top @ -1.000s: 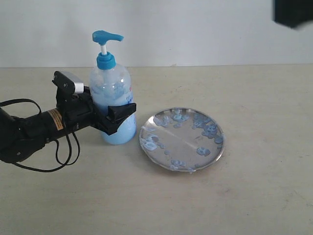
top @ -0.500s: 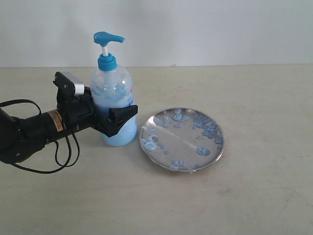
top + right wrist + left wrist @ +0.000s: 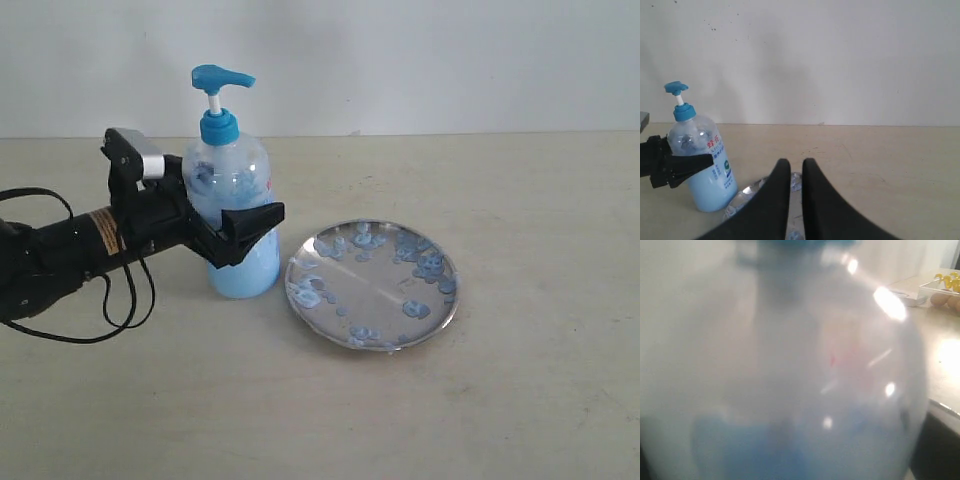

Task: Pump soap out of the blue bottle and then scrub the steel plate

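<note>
The blue bottle (image 3: 235, 190) stands upright on the table, left of the steel plate (image 3: 372, 285), with pale blue soap (image 3: 245, 272) filling its lower part. My left gripper (image 3: 255, 210) straddles the bottle at mid-height. Its near finger crosses the front and the far finger is hidden behind, and the jaws look slack around the bottle. In the left wrist view the bottle (image 3: 800, 365) fills the picture as a blur. Soap blobs (image 3: 428, 265) dot the plate. My right gripper (image 3: 796, 162) hangs shut and empty, with the bottle (image 3: 702, 170) and the plate's rim (image 3: 747, 192) beyond it.
The left arm's black cable (image 3: 120, 310) hangs in loops above the table beside the bottle. A white wall runs along the table's far edge. A clear box (image 3: 945, 282) with something yellow in it sits far off in the left wrist view.
My left gripper has lifted and tipped up a little around the bottle, which stayed put after a slight shift right. The dark right arm at the top right corner has left the exterior view.
</note>
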Motion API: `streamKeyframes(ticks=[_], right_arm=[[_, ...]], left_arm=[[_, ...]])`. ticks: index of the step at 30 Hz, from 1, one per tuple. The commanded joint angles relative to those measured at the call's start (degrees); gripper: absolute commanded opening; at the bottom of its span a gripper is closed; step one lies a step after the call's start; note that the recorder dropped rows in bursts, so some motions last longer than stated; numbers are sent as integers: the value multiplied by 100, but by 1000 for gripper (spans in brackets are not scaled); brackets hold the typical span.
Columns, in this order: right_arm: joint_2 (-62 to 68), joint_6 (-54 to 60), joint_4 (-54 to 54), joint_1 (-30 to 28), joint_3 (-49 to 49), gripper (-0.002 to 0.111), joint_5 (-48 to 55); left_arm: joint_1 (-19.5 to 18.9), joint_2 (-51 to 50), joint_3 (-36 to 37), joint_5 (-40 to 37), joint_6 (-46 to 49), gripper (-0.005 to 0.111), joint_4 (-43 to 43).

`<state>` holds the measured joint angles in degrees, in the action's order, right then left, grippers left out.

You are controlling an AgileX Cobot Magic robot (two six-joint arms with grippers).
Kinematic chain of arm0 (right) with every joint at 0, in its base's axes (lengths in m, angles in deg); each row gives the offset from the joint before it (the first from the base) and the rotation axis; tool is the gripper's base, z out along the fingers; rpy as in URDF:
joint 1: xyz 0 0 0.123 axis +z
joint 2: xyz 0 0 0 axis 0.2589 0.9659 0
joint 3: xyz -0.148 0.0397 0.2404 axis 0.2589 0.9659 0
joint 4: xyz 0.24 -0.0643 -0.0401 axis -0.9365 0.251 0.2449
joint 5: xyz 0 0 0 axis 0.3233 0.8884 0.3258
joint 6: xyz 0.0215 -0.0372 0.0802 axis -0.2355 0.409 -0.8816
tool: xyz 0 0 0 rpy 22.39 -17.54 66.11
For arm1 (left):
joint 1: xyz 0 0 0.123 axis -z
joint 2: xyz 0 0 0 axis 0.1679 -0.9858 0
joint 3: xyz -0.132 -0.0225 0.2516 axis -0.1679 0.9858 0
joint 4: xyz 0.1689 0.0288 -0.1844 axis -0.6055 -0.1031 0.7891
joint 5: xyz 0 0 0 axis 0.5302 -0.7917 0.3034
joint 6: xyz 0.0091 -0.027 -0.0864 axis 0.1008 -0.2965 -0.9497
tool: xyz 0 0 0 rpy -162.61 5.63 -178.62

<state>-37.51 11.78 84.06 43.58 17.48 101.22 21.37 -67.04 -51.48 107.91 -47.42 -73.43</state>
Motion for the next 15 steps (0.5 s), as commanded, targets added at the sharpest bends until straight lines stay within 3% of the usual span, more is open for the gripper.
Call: streamKeyframes(ticks=[1,7,13,15], right_arm=[[-12,-18,23,-5,6,0,64],[-12,33,23,-5,6,0,108],[-12,48,23,-5,6,0,108],[-12,48,23,-5,6,0,108]], left_arm=[[-205,695,159,81,-39,109,-238],[-618,1617,646,-5,-347,109,-222],[-1090,2859,1707,-63,-838,108,-354],[-1218,3475,2145,-408,-1167,102,-343]])
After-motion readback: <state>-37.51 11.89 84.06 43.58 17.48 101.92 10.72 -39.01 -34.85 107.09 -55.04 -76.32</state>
